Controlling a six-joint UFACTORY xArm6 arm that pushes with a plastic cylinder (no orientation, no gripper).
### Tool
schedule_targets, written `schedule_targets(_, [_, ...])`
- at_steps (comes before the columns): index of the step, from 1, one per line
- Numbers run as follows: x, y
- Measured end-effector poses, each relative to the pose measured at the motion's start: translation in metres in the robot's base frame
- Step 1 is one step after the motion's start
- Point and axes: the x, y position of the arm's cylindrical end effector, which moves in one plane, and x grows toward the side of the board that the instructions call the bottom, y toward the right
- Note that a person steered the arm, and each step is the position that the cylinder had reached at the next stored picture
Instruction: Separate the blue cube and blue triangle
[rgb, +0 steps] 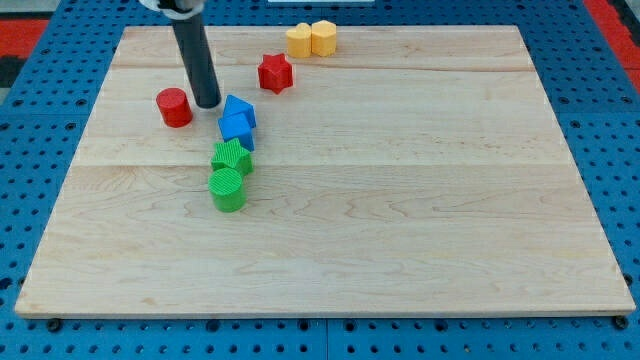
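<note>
The blue triangle (239, 108) and the blue cube (237, 130) lie touching each other at the upper left of the wooden board (400, 200), the triangle just above the cube. My tip (208, 103) rests on the board just left of the blue triangle, between it and the red cylinder (174, 107). The tip stands close to the triangle; I cannot tell if it touches.
A green star-shaped block (231, 157) sits right below the blue cube, with a green cylinder (227, 189) below it. A red star-shaped block (275, 73) lies up and right of the triangle. Two yellow blocks (311, 39) sit together near the top edge.
</note>
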Motion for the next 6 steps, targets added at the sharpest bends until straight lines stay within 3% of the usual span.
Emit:
schedule_targets(2, [0.027,0.021])
schedule_targets(6, [0.03,0.071])
